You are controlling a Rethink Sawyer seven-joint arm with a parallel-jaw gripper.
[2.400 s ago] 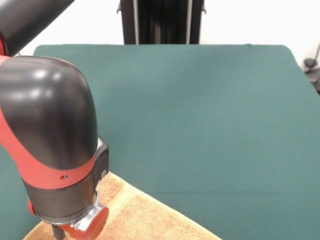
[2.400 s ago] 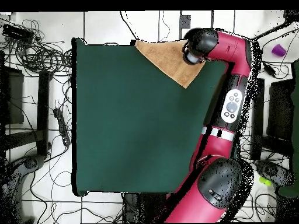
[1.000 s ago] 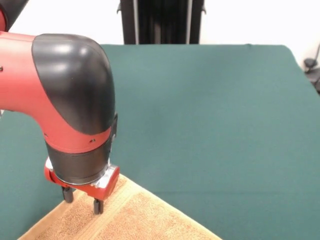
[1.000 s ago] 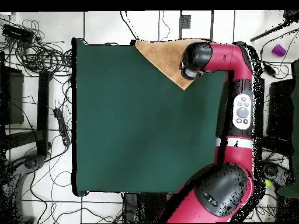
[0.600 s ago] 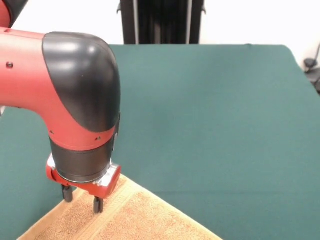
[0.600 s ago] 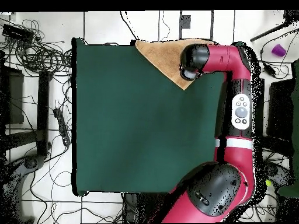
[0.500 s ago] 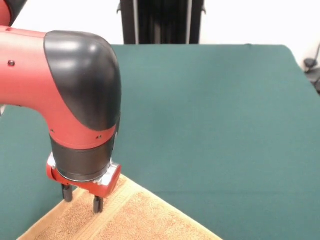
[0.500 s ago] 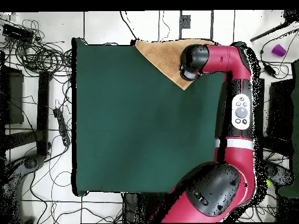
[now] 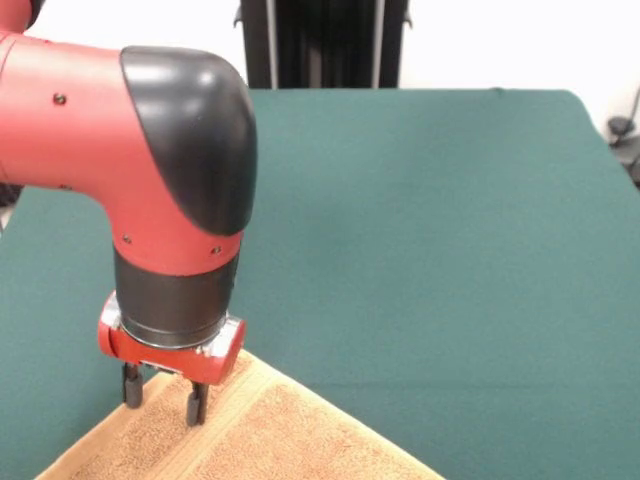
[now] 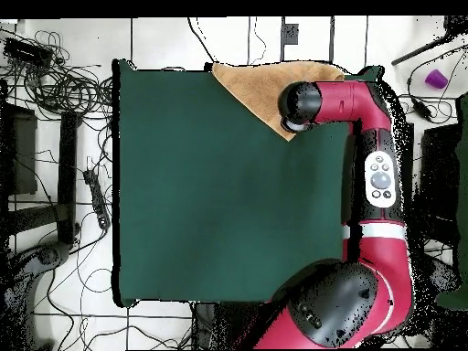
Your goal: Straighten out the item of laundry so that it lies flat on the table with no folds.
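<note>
The small orange-tan terry-cloth towel [image 9: 260,440] lies at one corner of the large table covered in plain dark green cloth [image 9: 430,230]. In the front view you see only its pointed corner, which sits directly beneath and just behind the jaws; the rest runs off the lower edge. A paler, smoother woven band [image 9: 110,440] runs along the towel's edge below the jaws. In the overhead view the towel [image 10: 260,87] shows as a triangle on the table [image 10: 201,201], with one side along the table's edge and its tip under the wrist; whether more of it hangs over that edge, you cannot tell.

The gripper [image 9: 160,396] points straight down, and you can see two short dark fingers [image 9: 193,405] standing apart with a clear gap between them. The jaws are therefore apart and clamp nothing. One finger stands over the towel near its corner; the other stands over the banded edge, beside bare green cloth. Their tips are at or just above the terry surface; contact cannot be confirmed.

Above the jaws you see the red flange and the black and red wrist of the red and black arm [image 9: 150,180]. In the overhead view the arm [image 10: 370,183] runs along the table's side, well clear of the open green surface stretching away from the jaws.
</note>
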